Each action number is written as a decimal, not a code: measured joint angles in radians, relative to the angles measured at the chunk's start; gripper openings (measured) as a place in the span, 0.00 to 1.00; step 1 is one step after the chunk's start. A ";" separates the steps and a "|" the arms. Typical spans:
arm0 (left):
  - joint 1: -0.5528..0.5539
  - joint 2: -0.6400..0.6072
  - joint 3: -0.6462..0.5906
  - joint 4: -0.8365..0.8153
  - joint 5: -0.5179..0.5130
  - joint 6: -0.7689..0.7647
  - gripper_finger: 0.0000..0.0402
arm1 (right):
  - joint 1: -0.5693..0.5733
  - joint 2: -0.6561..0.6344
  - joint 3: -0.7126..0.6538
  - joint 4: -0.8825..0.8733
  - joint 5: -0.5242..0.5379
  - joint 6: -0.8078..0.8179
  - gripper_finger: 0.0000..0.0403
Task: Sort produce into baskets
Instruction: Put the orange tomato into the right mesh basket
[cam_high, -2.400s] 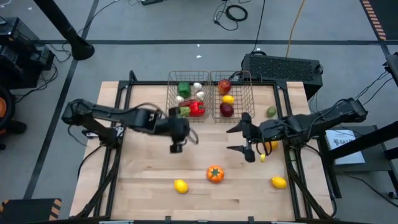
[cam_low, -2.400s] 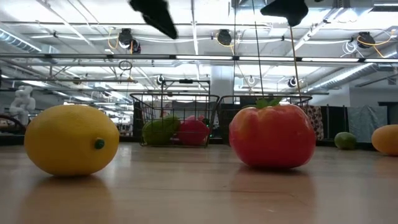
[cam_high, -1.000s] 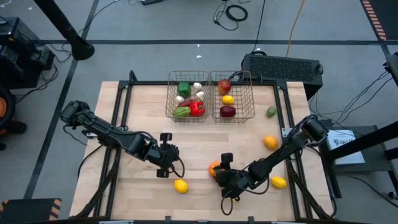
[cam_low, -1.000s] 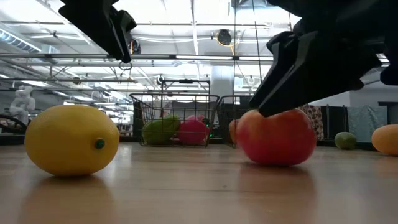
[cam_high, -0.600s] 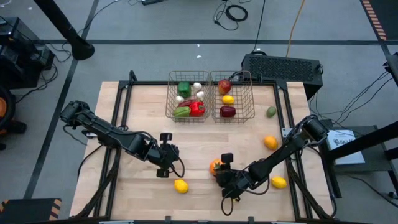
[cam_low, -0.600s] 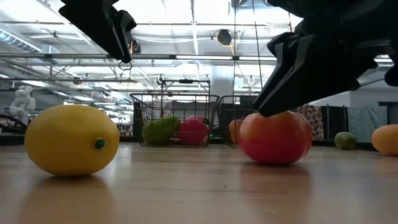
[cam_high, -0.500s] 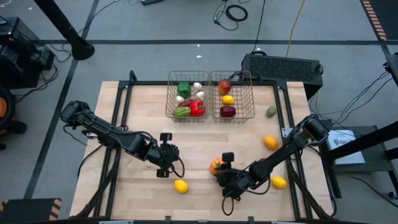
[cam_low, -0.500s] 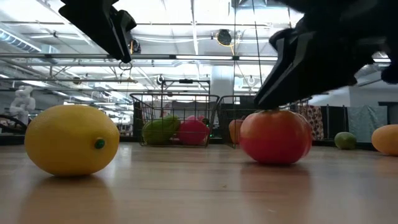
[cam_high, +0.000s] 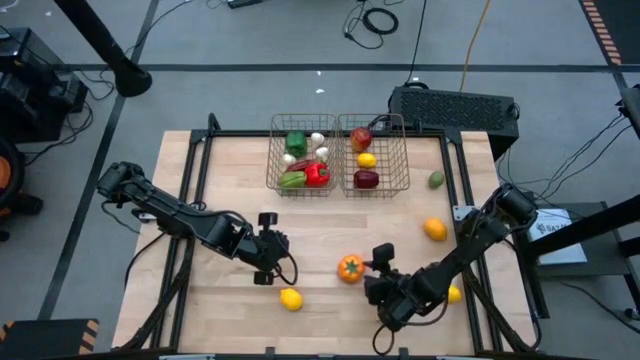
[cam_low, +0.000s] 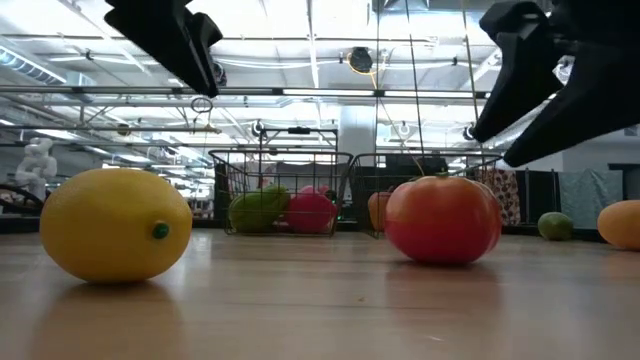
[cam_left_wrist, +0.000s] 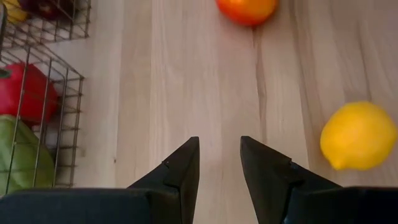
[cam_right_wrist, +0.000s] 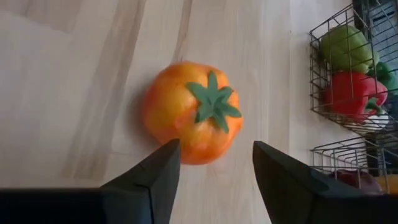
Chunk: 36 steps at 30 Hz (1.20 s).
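An orange-red tomato (cam_high: 350, 267) with a green stalk rests on the table at the middle front, and it also shows in the right wrist view (cam_right_wrist: 193, 121). My right gripper (cam_high: 381, 271) is open just right of it, its fingertips (cam_right_wrist: 168, 155) short of the tomato and above it in the low view (cam_low: 560, 80). My left gripper (cam_high: 265, 250) is open over bare wood (cam_left_wrist: 217, 162). A lemon (cam_high: 291, 298) lies near the front edge. The left basket (cam_high: 271, 150) holds peppers and garlic. The right basket (cam_high: 405, 150) holds an apple, a lemon and a dark red fruit.
An orange (cam_high: 434, 229), a green fruit (cam_high: 437, 180) and a second lemon (cam_high: 452, 293), partly under my right arm, lie on the table's right side. A black box (cam_high: 455, 105) stands behind the far edge. Bare wood lies between the arms and the baskets.
My right gripper, which stood low over the tomato, has risen and drawn back toward the table's right edge. The tomato stays on the table and now shows whole, stalk up.
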 joint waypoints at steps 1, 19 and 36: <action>0.000 0.000 0.000 0.012 -0.001 0.000 0.31 | 0.000 0.000 -0.008 0.016 0.013 -0.008 0.47; 0.008 0.000 0.000 0.064 -0.001 0.053 0.31 | -0.026 0.043 -0.020 0.116 0.015 -0.214 0.39; 0.008 0.000 0.000 0.080 -0.001 0.053 0.31 | -0.051 0.043 -0.020 0.177 -0.026 -0.272 0.23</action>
